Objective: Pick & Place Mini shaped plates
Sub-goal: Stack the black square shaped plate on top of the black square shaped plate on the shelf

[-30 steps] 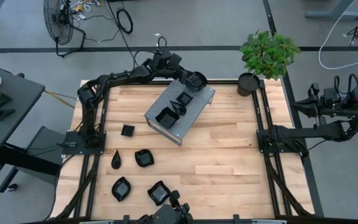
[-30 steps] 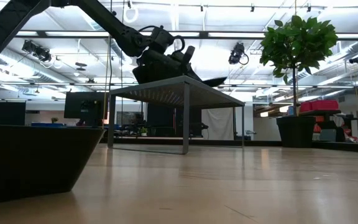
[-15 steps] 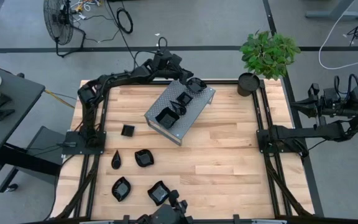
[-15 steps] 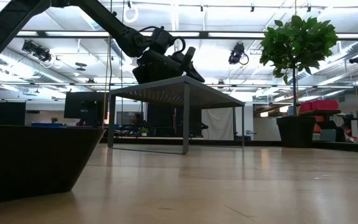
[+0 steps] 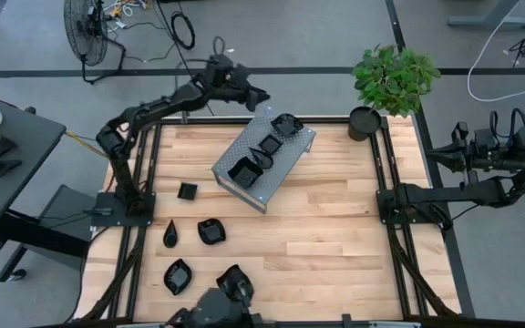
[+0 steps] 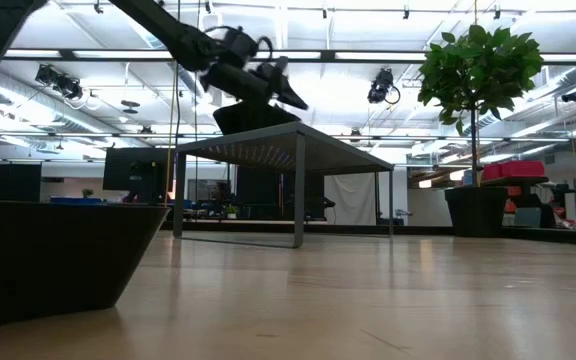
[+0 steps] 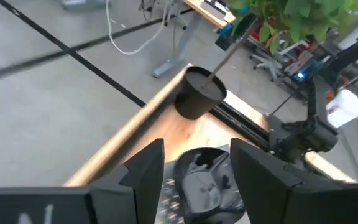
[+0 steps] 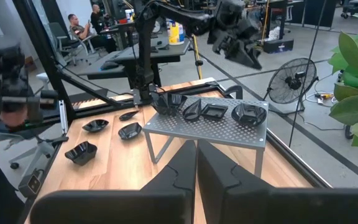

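One plate (image 5: 286, 125) below left tool (image 5: 261, 95) (apart)

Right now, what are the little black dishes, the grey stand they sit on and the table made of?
The little black dishes look like glossy plastic or glazed ceramic: their rims catch bright glints, but the look alone can't say which. The grey stand looks like metal, dull silver and dotted with small holes. The table looks like wood, pale joined planks with visible grain.

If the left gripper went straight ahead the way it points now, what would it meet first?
Probably the plant pot: the left gripper aims over the released plate toward it, though depth is uncertain.
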Robot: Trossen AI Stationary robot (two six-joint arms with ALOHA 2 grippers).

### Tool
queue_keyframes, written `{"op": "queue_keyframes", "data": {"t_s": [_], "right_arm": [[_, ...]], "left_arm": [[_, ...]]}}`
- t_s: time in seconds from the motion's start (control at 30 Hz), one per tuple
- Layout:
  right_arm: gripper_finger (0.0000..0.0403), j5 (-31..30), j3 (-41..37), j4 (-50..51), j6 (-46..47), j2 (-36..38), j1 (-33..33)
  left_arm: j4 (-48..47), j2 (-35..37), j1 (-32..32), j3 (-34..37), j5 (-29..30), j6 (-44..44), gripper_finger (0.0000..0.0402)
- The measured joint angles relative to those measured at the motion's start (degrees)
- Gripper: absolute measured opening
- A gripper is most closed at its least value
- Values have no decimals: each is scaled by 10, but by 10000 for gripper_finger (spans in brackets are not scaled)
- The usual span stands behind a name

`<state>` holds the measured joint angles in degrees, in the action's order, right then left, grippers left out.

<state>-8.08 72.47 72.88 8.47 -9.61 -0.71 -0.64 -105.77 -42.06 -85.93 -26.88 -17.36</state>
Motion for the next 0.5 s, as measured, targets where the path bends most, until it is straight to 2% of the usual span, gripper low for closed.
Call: {"op": "queue_keyframes", "data": {"t_s": [0.27,0.5], "right_arm": [[20,0,0,0,0,0,0],[20,0,0,0,0,0,0]], "left_arm": [[-161,77,-39,0,-3,101,191],[-312,103,-52,1,-1,178,191]]}}
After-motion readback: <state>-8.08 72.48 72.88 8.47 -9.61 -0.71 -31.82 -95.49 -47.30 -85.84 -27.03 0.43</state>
